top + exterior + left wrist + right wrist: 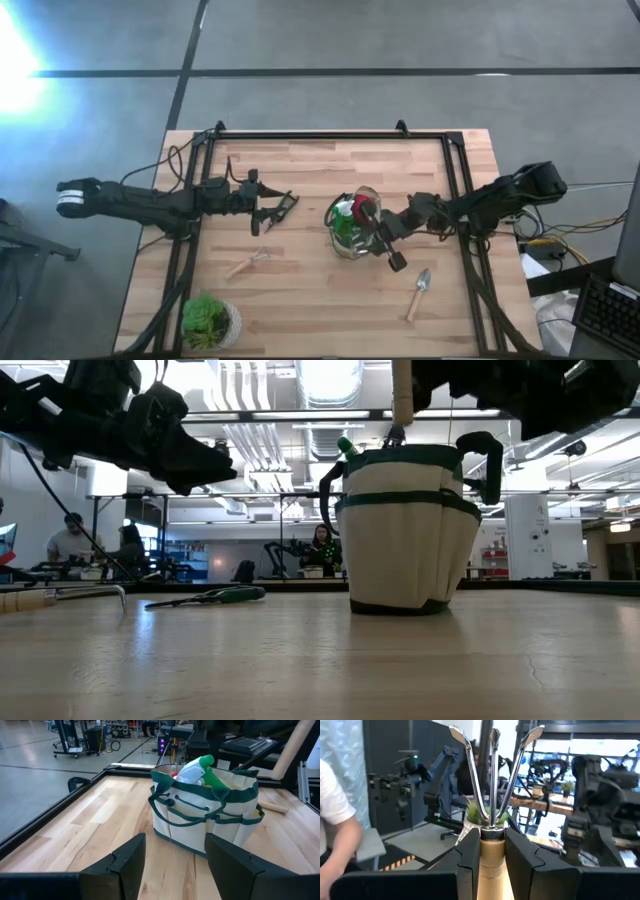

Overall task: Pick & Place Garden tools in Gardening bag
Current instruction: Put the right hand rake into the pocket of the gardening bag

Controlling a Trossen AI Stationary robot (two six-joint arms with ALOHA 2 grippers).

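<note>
Overhead first: the gardening bag (352, 228) sits mid-table, already carrying a green spray bottle and a red-handled tool. The right gripper (385, 237) reaches in from the right at the bag's near rim. The left gripper (262, 200) hovers left of the bag above the black pruners (277, 212). A small rake (247, 263) lies nearer the front, a wooden-handled trowel (419, 293) lies well apart at the right front, and the potted plant (209, 318) stands at the front-left corner. Open board surrounds each loose tool, while the black frame rail (330, 134) rims the table.

Table-level view: the bag stands upright and soft-walled, likely to sag if pushed, with a wooden handle (402, 392) hanging above its mouth. The pruners (207, 597) lie flat, thin and probably slippery; the hinge would be the surest hold.

Left wrist view: the left claw's fingers (127, 862) stand wide apart with nothing between them, facing the bag (205, 815) and the spray bottle (196, 769).

Right wrist view: the right claw's fingers (470, 851) pinch narrowly the wooden neck of a three-pronged fork (492, 775), prongs pointing away. It looks light and stiff; the grip near the ferrule seems secure.
</note>
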